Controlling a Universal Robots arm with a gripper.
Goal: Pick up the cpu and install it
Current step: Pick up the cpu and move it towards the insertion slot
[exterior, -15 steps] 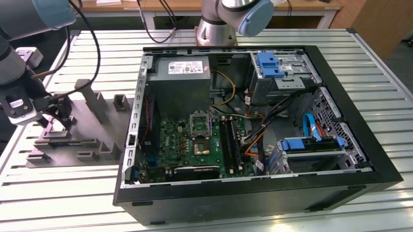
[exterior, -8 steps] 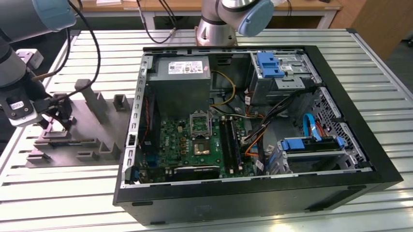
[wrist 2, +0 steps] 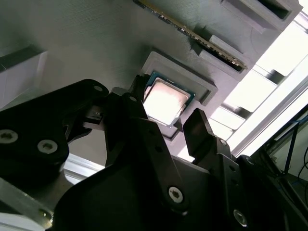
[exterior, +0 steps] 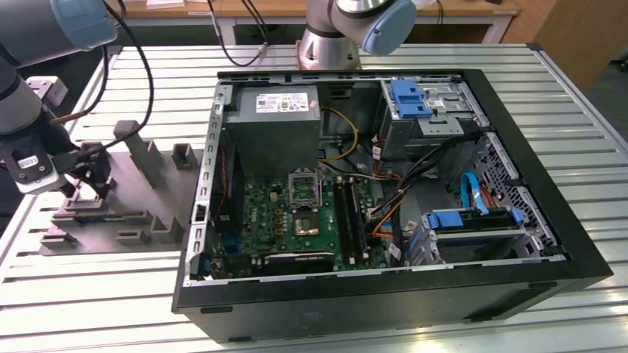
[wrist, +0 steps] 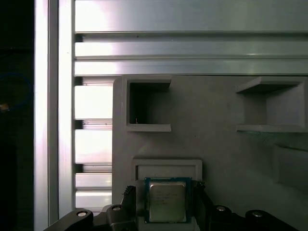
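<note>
Gripper (wrist 2: 166,109): closest to the lens in both wrist views. We see it low over the grey tray (wrist: 216,144), at the tray's end nearest the tabletop's (exterior: 88,294) edge on the exterior view's left.
Jaws: open, holding nothing. One of the fingers (wrist: 129,193) stands on each side of the chip; we cannot tell whether the pads touch its rim.
Cpu (wrist: 166,201): lying flat, metal top up, in a shallow square recess (wrist: 166,166) close to the tray's edge, between the fingers.
Socket (exterior: 304,184): on the green board inside the open computer case (exterior: 393,294), which occupies the middle of the tabletop, well apart from the tray.
Step in hand: we judge it to be the grasp at the tray.
Technique, alignment: we would keep the fingers centred on two opposite sides of the chip and square to them, so that closing does not twist it in the recess.
Technique, grip: we would close on the blue-green rim only, gently — a skewed or hard pinch could tip the chip against the recess wall.
Technique, lift: straight up and level — clear of the wall before any sideways travel.
</note>
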